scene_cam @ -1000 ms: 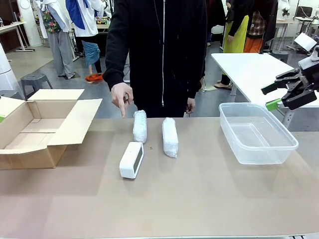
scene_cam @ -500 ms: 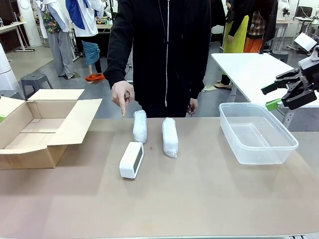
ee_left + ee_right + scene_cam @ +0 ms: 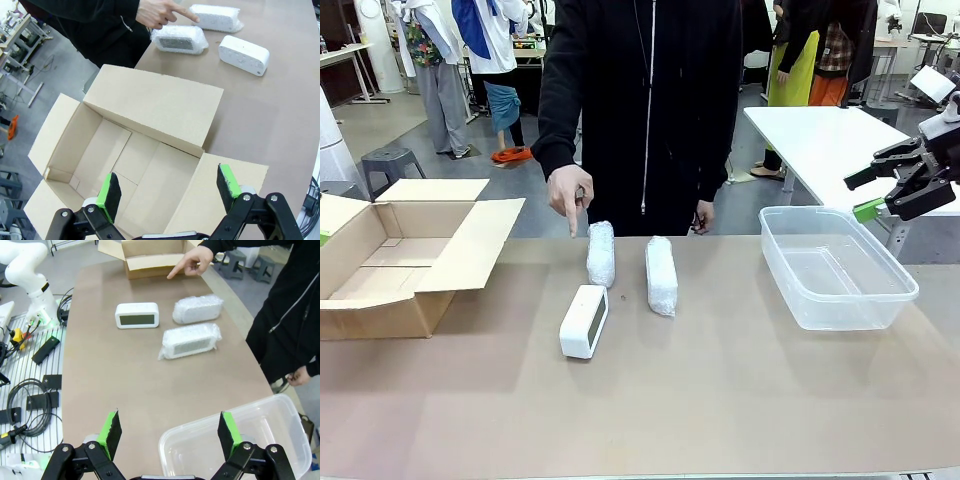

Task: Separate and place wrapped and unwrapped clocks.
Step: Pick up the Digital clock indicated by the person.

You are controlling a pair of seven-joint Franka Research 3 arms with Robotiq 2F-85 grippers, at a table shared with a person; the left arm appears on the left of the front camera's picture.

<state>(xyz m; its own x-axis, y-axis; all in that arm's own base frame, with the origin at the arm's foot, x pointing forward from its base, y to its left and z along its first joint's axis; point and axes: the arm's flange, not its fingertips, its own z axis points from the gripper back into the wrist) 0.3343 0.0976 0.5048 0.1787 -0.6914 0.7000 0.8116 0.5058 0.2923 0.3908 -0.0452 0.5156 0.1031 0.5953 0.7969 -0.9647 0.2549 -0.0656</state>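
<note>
While the left gripper (image 3: 170, 187) hangs wide open and empty above the cardboard box (image 3: 150, 110) at the left edge of the desk (image 3: 720, 400), the right gripper (image 3: 170, 432), equally open and empty, hangs above the clear tub (image 3: 240, 440) near the right edge. The left wrapped clock (image 3: 601, 253) and right wrapped clock (image 3: 661, 274) lie side by side, apart, near the far edge. The bare clock (image 3: 584, 321) lies just nearer the robot. The person's hand (image 3: 568, 192) points down beside the left wrapped clock.

white clock (image 3: 137, 315) (dark face), brown box (image 3: 470, 245)
</note>
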